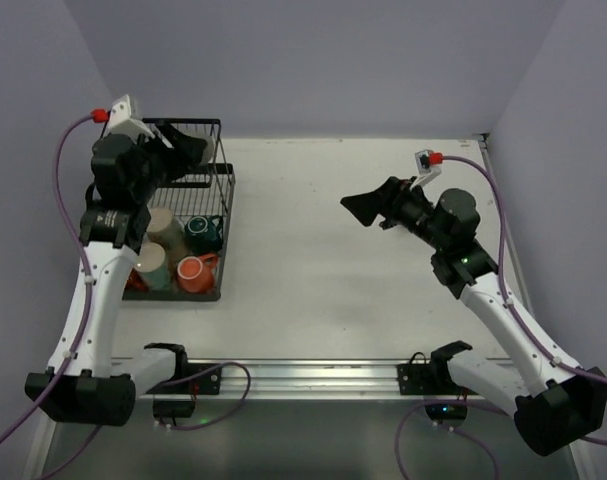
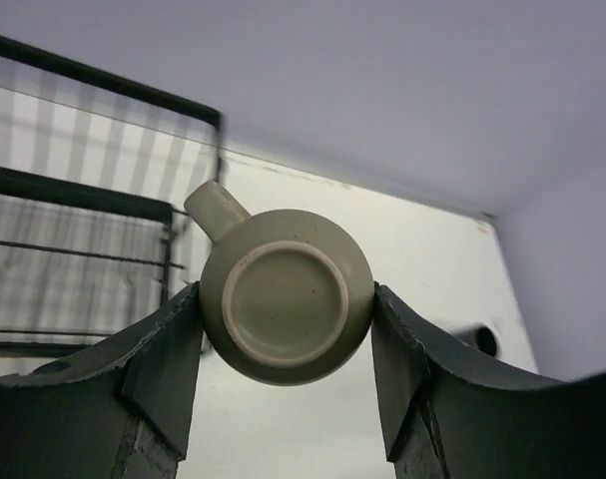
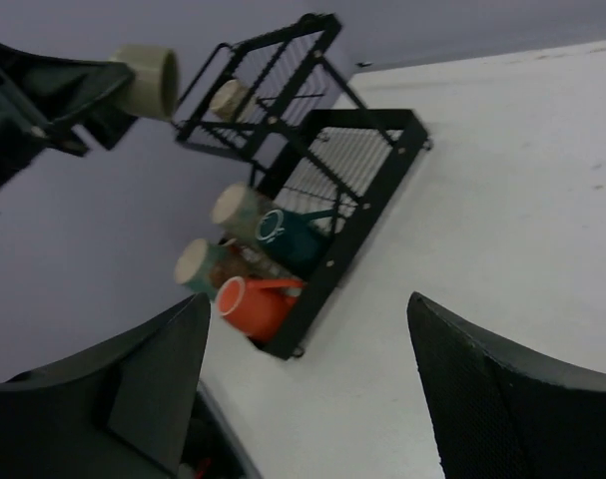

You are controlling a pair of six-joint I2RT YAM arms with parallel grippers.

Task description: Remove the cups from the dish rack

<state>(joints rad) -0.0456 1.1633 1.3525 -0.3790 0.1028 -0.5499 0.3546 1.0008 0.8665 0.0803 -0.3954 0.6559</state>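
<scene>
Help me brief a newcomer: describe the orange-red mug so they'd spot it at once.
Find the black wire dish rack on the left of the white table. In its near right corner sits the orange-red ceramic mug, just in front of a dark teal mug. Another orange-red mug sits in the rack's near left corner.

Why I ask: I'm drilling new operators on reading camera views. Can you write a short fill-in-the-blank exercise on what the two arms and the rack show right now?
1. The left gripper is shut on a cream cup whose ____ faces the wrist camera.
2. The right gripper is ____ and holds nothing.
3. In the dish rack, a dark teal mug lies next to an ____ mug.

Missing words: base; open; orange-red
</scene>
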